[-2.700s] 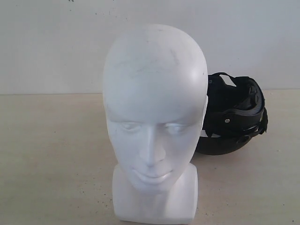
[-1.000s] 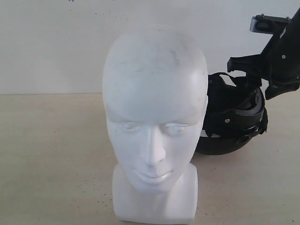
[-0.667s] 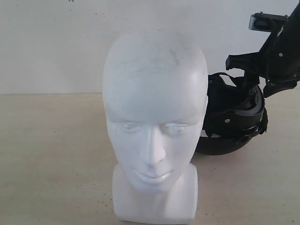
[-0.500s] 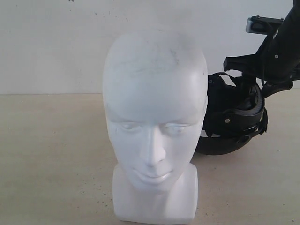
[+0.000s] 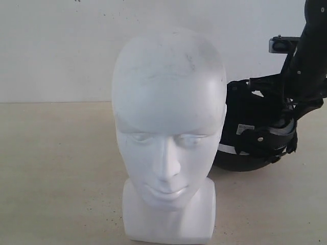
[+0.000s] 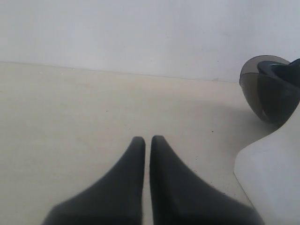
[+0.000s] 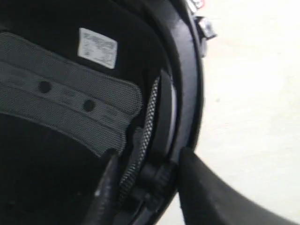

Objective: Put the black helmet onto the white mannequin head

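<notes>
The white mannequin head [image 5: 168, 127] stands upright at the front centre, facing the camera. Behind it to the right sits the black helmet [image 5: 253, 138], opening turned up and forward, with inner straps and a white label showing. My right gripper [image 5: 282, 104] comes down on the helmet's right side. In the right wrist view that gripper [image 7: 149, 159] is shut on the helmet's rim [image 7: 183, 93], one finger inside by the padding, one outside. My left gripper [image 6: 145, 139] is shut and empty, low over the table. The smoky visor [image 6: 272, 91] and the head's base [image 6: 272, 178] lie off to its side.
A beige tabletop [image 5: 56, 168] runs under everything, with a plain white wall [image 5: 61, 46] behind. The mannequin head hides the helmet's left part in the exterior view. The right arm's camera mount [image 5: 280, 45] rises above the helmet.
The right arm came into view from the upper right and lowered onto the helmet. Its gripper closed on the rim, and the helmet has tilted so its white label shows.
</notes>
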Controlling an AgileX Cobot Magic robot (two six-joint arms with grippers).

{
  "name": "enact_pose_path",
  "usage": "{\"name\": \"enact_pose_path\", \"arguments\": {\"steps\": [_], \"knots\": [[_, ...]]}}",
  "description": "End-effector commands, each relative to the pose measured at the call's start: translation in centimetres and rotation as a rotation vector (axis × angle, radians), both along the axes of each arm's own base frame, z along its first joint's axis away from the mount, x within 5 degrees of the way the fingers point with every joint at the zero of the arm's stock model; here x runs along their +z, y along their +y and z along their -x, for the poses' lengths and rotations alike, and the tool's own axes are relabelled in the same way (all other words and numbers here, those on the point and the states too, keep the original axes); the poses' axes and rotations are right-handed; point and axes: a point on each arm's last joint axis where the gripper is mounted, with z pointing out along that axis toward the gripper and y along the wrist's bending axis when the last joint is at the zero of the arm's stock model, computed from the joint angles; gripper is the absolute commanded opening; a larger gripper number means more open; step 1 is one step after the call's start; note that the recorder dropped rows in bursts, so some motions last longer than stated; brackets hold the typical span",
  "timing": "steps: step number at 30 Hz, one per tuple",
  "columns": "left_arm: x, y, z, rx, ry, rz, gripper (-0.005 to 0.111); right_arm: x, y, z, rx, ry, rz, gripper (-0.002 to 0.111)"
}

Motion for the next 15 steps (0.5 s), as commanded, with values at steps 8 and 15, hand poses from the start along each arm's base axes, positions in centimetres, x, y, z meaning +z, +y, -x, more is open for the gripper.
{"name": "enact_pose_path", "arguments": {"steps": [8,15], "knots": [[-0.1,0.0,0.0,0.004,0.001,-0.007,0.004,0.7,-1.8,-0.3,0.018,-0.037,0.196,0.000],[-0.1,0.0,0.0,0.004,0.001,-0.007,0.004,1.6,-5.2,-0.6,0.273,0.015,0.563,0.000]]}}
